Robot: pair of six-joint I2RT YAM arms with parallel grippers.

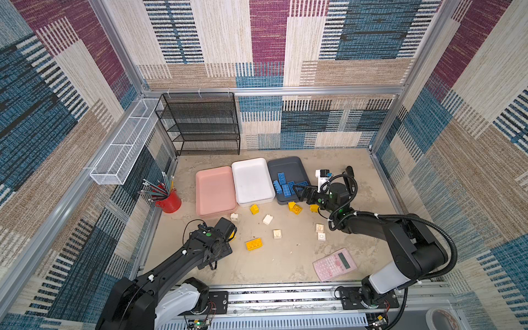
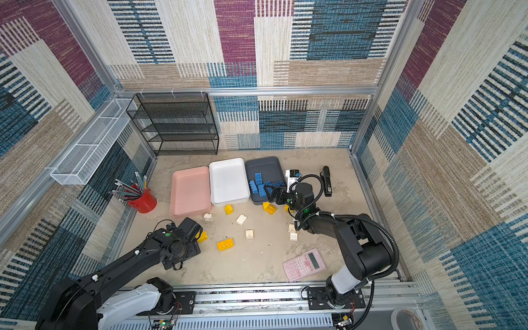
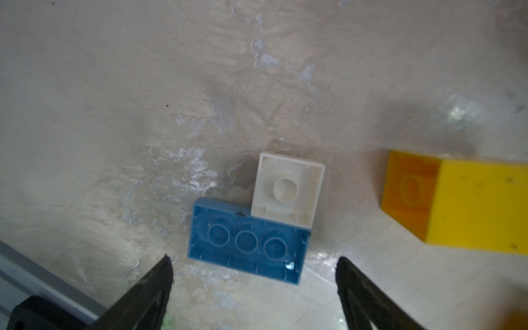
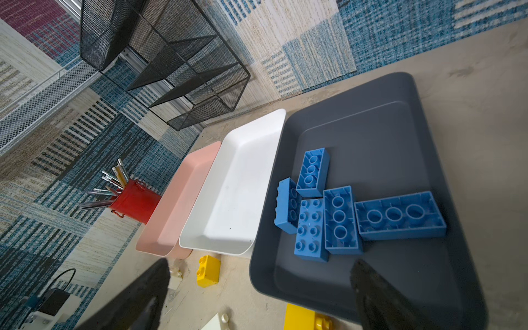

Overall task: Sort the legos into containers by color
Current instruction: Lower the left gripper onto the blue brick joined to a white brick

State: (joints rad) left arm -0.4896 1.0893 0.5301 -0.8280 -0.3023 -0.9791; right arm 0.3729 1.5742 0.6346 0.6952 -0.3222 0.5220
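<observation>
While the left pincer (image 3: 254,260) gapes, a blue lego (image 3: 248,240) lies just ahead.

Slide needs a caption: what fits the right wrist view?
Open right tool over dark grey tray holding five blue legos.

three trays (image 1: 214,188), six blue legos (image 4: 398,215)

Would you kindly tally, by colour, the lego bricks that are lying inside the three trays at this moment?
Blue bricks: 5, all in the dark grey tray
Yellow bricks: 0, those in view lie outside
White bricks: 0, those in view lie outside
Total in trays: 5; the pink tray and the white tray hold none.
</observation>
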